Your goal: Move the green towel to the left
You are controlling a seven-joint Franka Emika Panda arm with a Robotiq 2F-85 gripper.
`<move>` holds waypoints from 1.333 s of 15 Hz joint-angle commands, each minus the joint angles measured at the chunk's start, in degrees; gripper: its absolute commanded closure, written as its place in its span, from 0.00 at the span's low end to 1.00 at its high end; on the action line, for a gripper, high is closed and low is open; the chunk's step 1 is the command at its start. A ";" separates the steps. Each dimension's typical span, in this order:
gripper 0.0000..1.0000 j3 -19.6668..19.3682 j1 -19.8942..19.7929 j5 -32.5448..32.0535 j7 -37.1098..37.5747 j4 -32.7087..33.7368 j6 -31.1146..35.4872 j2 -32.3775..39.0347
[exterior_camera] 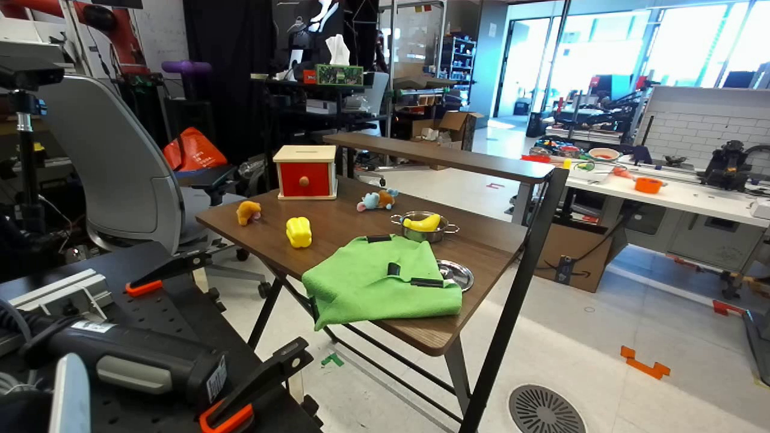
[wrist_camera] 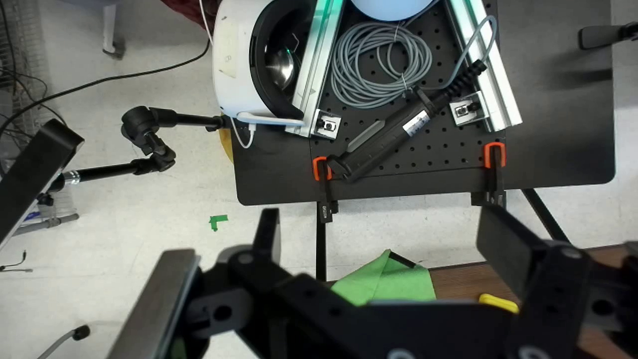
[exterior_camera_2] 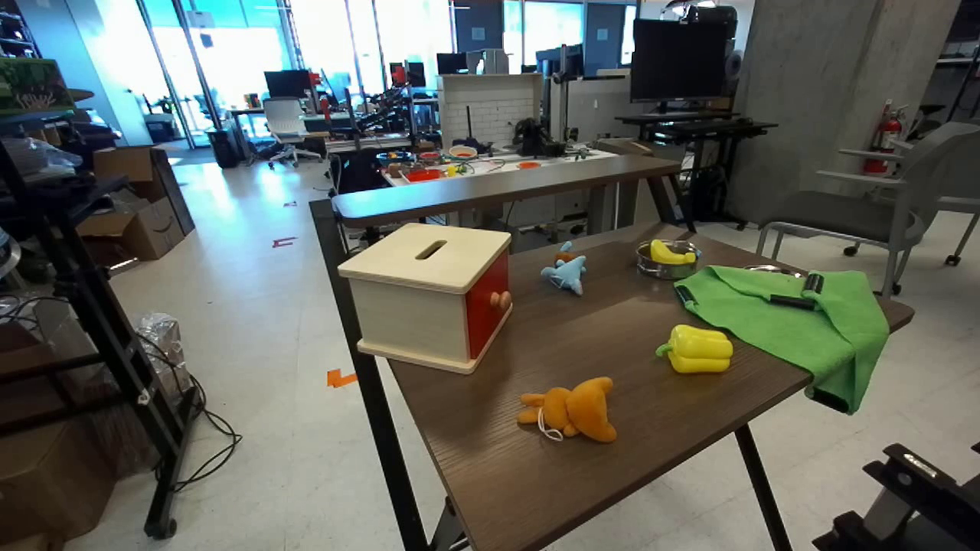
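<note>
The green towel (exterior_camera: pixel 373 285) lies rumpled on the brown table, with black strips on it. One part hangs over the table edge. It also shows in an exterior view (exterior_camera_2: pixel 796 333). It partly covers a shiny metal lid (exterior_camera: pixel 460 276). In the wrist view only a corner of the towel (wrist_camera: pixel 398 281) shows low between the fingers; the rest is hidden by the gripper body. My gripper (wrist_camera: pixel 381 224) is open, its fingers wide apart with nothing between them. It is apart from the towel. The gripper is out of view in both exterior views.
On the brown table (exterior_camera: pixel 343 225) are a yellow pepper (exterior_camera: pixel 299 232), a metal pot (exterior_camera: pixel 421 236) with a banana (exterior_camera: pixel 423 223), a red-fronted box (exterior_camera: pixel 305 177) and two plush toys (exterior_camera: pixel 379 199) (exterior_camera: pixel 248 212). A raised shelf (exterior_camera: pixel 439 157) runs along one side. A black table (wrist_camera: pixel 279 179) with clamps stands nearby.
</note>
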 commanded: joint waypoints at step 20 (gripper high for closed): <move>0.00 -5.39 -5.30 2.09 14.63 4.99 40.35 30.77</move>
